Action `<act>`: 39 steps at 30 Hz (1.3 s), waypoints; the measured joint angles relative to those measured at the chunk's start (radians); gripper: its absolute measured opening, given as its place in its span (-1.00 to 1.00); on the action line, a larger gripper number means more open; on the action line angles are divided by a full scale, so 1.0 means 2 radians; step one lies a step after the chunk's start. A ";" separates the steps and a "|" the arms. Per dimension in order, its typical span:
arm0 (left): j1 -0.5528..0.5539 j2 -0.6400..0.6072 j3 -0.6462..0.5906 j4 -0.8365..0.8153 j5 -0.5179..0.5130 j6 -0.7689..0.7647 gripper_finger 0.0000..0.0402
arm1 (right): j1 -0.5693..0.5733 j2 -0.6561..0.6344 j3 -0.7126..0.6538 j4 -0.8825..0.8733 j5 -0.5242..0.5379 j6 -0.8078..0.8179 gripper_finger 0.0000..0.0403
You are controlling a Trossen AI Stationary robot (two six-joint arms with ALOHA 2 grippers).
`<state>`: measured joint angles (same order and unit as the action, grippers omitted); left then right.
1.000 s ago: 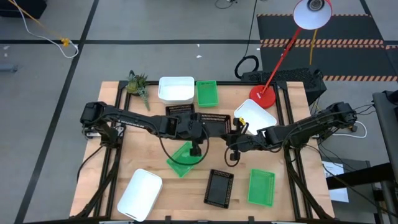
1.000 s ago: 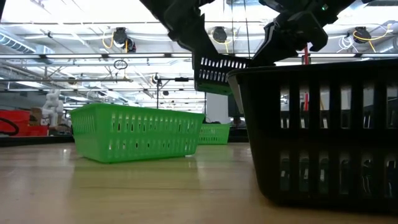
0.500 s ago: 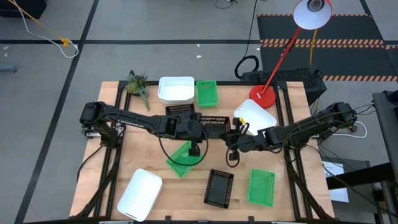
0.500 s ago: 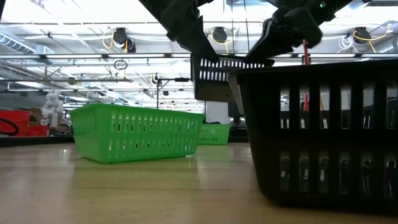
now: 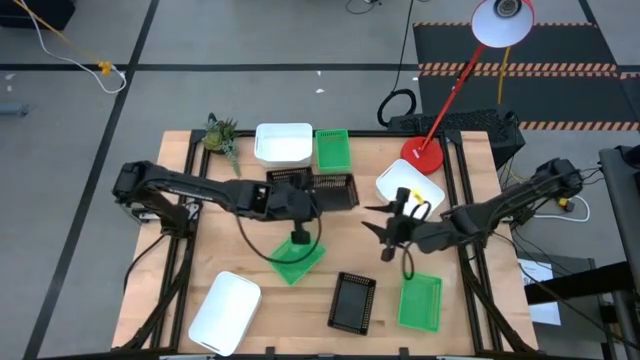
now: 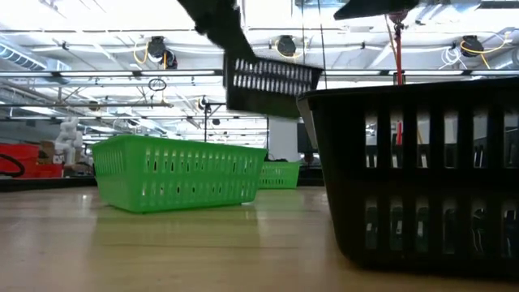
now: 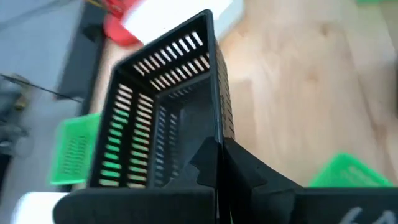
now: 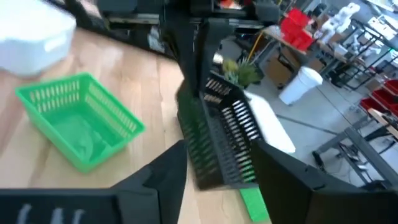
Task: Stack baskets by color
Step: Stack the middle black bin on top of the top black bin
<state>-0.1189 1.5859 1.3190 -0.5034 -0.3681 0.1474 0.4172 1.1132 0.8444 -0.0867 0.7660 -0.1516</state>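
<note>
**Left gripper** [image 5: 317, 195]: jaws clamped on a long side wall of a black mesh basket [image 5: 337, 190], near the rim. Basket carried clear of the desk [image 5: 250, 240], tilted, open side toward the wrist.

**Right gripper** [image 5: 388, 226]: jaws wide apart, empty, facing the far end of the held basket, near it but not touching.

**Handling, as judged:** light, thin slotted plastic. Walls likely to flex and swing from a one-ended pinch. Smooth, so liable to slip under a light squeeze. Best hold on a rim or end wall, not the floor. Nesting likely to need the basket level and squared.

**Around the left jaws:**
- second black basket [image 5: 287, 177] just behind, on the desk, partly under the arm; probable stack base
- green mesh basket [image 5: 295, 260] just below and nearer the front
- white basket [image 5: 283, 143] and green basket [image 5: 333, 150] beyond, by the back edge

**Around the right jaws:**
- white basket [image 5: 408, 182] just behind, touching the red lamp base [image 5: 422, 155]
- third black basket [image 5: 353, 300] and green basket [image 5: 420, 300] toward the front edge
- last white basket [image 5: 225, 312] far off, at the front corner on the left arm's side

**Open room:** bare wood between the two sets of jaws. Tight behind the left jaws, among basket, arm and back row.
</note>
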 joint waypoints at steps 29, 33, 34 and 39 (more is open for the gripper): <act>-0.094 -0.255 -0.195 0.056 -0.164 0.053 -0.96 | 0.016 -0.065 -0.039 0.001 -0.001 0.005 -0.10; -0.078 -0.281 -0.259 0.088 -0.154 0.056 -0.96 | 0.014 -0.065 -0.039 0.001 -0.001 0.004 -0.10; -0.074 -0.287 -0.275 0.110 -0.150 0.064 -0.96 | 0.014 -0.064 -0.039 0.001 -0.001 0.004 -0.10; -0.042 -0.297 -0.342 0.192 -0.105 0.116 -0.96 | 0.011 -0.064 -0.039 0.004 -0.002 0.006 -0.10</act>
<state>-0.2021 0.9915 0.6348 -0.1194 -0.5773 0.3794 0.4385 0.9844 0.7658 -0.0792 0.7624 -0.1406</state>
